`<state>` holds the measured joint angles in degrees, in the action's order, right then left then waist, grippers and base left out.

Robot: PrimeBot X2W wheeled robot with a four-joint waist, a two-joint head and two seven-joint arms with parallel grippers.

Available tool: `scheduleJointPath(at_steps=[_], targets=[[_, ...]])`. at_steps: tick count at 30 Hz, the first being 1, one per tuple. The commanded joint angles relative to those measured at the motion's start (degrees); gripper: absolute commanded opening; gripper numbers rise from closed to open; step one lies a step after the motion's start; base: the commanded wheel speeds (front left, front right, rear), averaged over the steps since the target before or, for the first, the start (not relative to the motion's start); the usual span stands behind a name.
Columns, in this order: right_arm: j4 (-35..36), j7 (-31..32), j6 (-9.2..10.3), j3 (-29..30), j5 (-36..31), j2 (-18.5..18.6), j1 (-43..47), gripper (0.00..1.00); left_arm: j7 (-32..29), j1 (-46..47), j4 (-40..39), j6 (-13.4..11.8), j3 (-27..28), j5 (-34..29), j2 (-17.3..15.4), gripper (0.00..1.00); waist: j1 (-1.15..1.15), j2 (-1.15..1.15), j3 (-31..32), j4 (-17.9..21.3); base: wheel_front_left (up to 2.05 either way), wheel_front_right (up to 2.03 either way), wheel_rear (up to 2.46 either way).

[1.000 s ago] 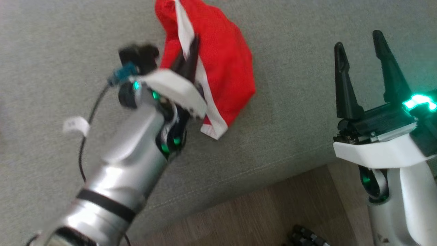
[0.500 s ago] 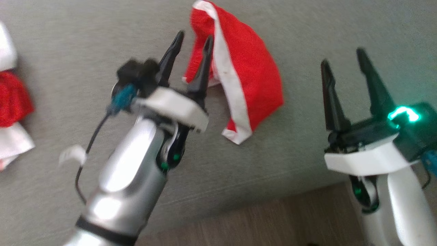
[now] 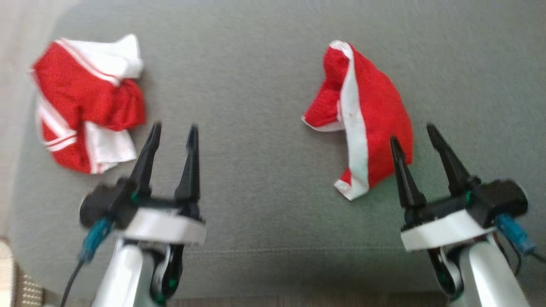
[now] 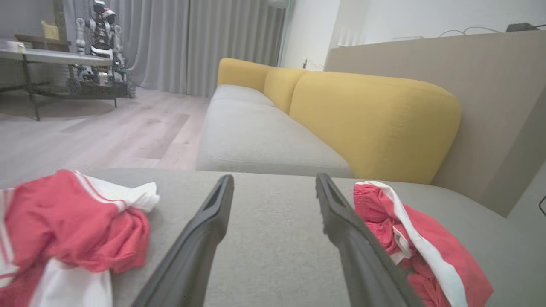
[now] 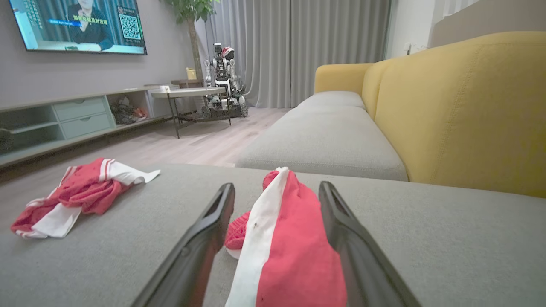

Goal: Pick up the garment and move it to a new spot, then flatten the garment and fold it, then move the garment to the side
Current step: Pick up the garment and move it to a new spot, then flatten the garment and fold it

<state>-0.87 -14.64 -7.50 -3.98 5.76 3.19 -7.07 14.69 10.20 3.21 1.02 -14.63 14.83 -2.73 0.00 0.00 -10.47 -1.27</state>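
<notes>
Where the head view looks down on the grey sofa cushion [image 3: 256, 128], the left hand [image 3: 175, 125] and the right hand [image 3: 411, 132] both stand with fingers spread, holding nothing. The red garment [image 3: 375, 111], white-striped and crumpled, lies on the cushion's right part, with one of the right hand's fingertips over its right edge. A second garment [image 3: 85, 98], red and white, lies bunched at the far left, apart from the left hand.

From the left wrist view, the left hand [image 4: 274, 176] frames bare cushion between its parted fingers. The second garment [image 4: 72, 221] lies to their left and the red garment [image 4: 443, 243] just beside the right finger.

From the right wrist view, the right hand [image 5: 276, 184] has its wide-set fingers either side of the red garment [image 5: 294, 247]. Whether they touch it cannot be told.
</notes>
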Motion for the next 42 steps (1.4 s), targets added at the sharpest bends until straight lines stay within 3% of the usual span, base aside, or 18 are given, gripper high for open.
scheduleJointPath(at_steps=[1, 8, 14, 42], targets=[[0.3, -0.4, 0.01, -0.3, -1.0, -0.3, 1.2, 1.0, 0.3, -1.5, -3.5, -0.1, 3.2, -1.4, -0.2, 1.0, 0.0, 0.0, 3.2, -3.3, 0.0, 0.0, 0.0], [-3.8, -0.4, 0.01, 1.6, -1.8, -0.3, 4.9, 1.0, 0.3, -10.6, -7.1, 0.1, 3.7, -6.7, -0.2, 1.0, 0.0, 0.0, 6.0, -5.6, 0.0, 0.0, 0.0], [-3.4, -0.4, 0.01, 1.3, -1.1, -0.3, 7.4, 1.0, 0.3, -15.3, -8.4, -1.4, 5.1, -7.5, -0.2, 1.0, 0.0, 0.0, 8.7, -6.5, 0.0, 0.0, 0.0], [-2.5, -0.4, 0.01, 0.4, -1.3, -0.3, 8.8, 1.0, 0.3, -15.1, -8.4, -2.1, 4.5, -9.0, -0.2, 1.0, 0.0, 0.0, 9.0, -4.6, 0.0, 0.0, 0.0]])
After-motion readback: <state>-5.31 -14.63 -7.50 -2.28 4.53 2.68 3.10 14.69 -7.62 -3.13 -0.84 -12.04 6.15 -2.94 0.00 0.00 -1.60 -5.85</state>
